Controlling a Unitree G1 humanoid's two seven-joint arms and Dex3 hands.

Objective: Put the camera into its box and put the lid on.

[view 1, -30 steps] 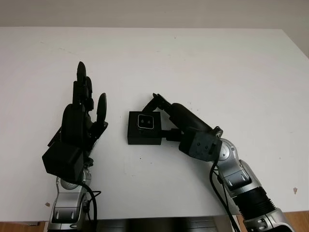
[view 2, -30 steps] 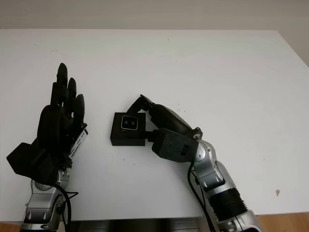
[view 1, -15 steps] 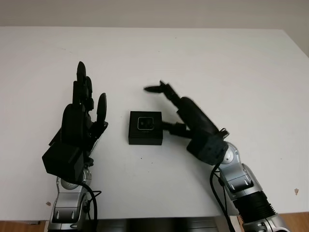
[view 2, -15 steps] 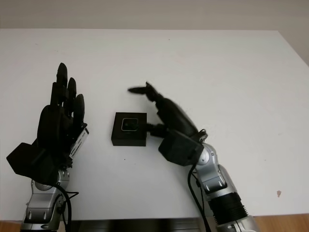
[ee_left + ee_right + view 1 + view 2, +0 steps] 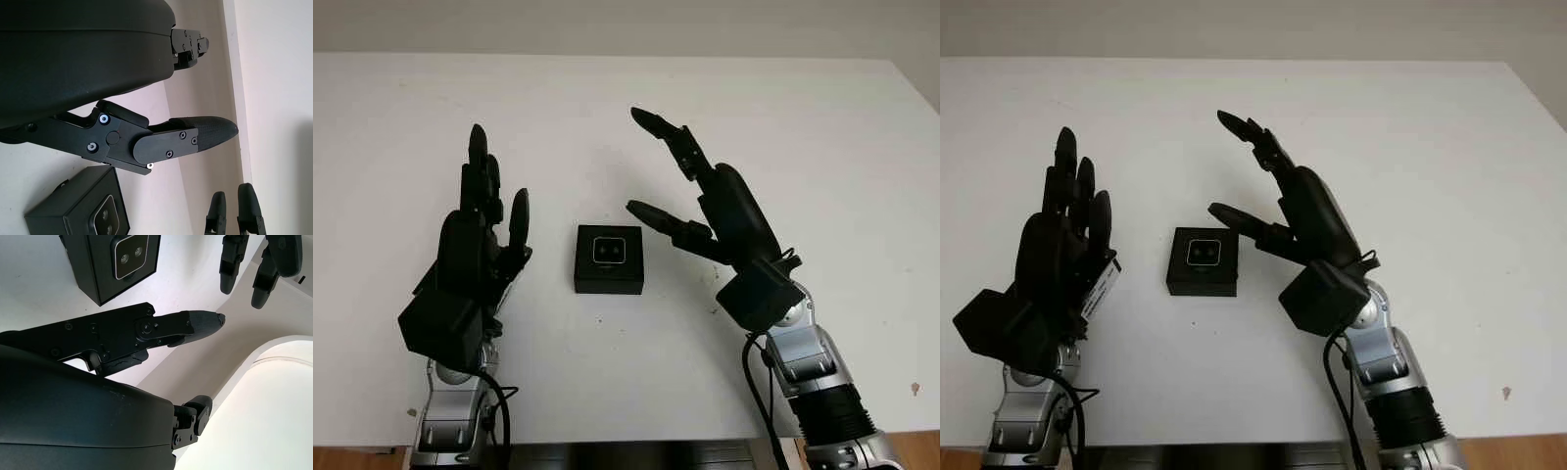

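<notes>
A small black box (image 5: 607, 281) sits on the white table (image 5: 754, 127), near the middle. The camera (image 5: 608, 252) lies inside it, its two lenses facing up. My right hand (image 5: 651, 162) is open and raised just right of the box, not touching it, with its thumb pointing toward the box's right side. My left hand (image 5: 497, 166) is open and upright to the left of the box, a short gap away. The right wrist view has the box (image 5: 115, 259) and camera beyond the thumb. In the left wrist view the box (image 5: 78, 210) sits below the thumb.
The table's front edge (image 5: 607, 443) runs close to both forearms. Its right edge (image 5: 913, 88) cuts across the far right corner. Small dark specks (image 5: 914, 388) dot the surface at the near right.
My right hand has let go of the box, lifting up and back to the right with its fingers opening. The box stays flat on the table. The left hand has not moved.
</notes>
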